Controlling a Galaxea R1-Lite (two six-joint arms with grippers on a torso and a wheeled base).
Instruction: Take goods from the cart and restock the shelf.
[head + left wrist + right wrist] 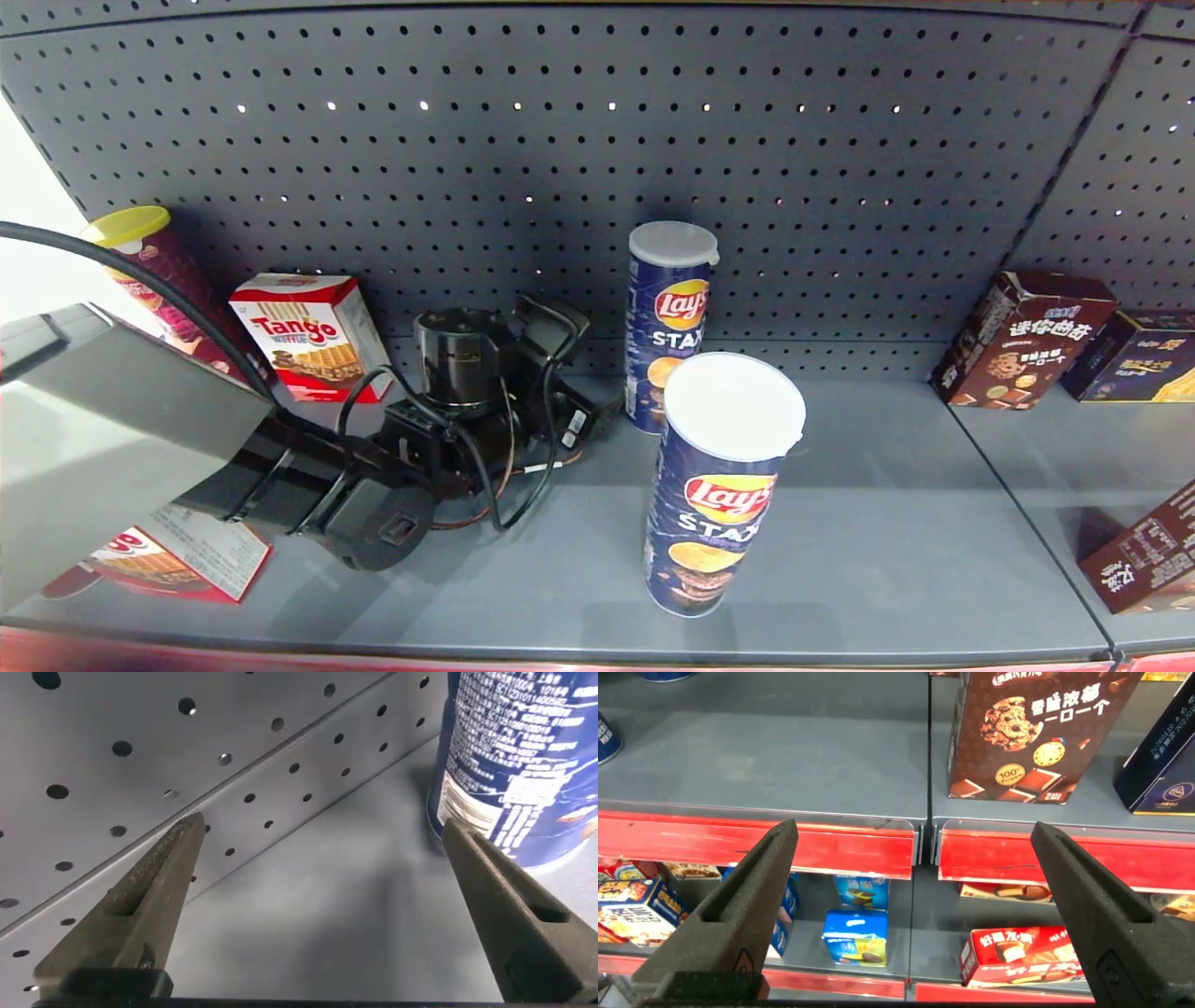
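Left tool (322,826) is hanging wide open with nothing in it, low over the shelf (308,915), nose toward the pegboard (93,728). The back can (523,765) is standing upright just past one finger, off to that side and not between the jaws, so to me it's looking placed and the job now is getting out clean.

How I'd be doing it: jaws staying spread, backing straight out along the tool's own line with no swing toward the can side. These cans are tall and narrow, so I'm guessing a light nudge tips one. The front can (719,485) is standing on that same side, nearer the shelf's front edge and well off the tool, right where a sloppy exit would be sweeping.

The left wrist view is giving the finger-to-can gap. The head view is giving the layout: both cans, plus a wafer box (313,336) on the tool's other side.

Right tool (912,831) is also spread and empty, hanging out in front of the red price strip (831,849). Its view is adding a cookie box (1022,733) and the stocked lower shelves (859,933).
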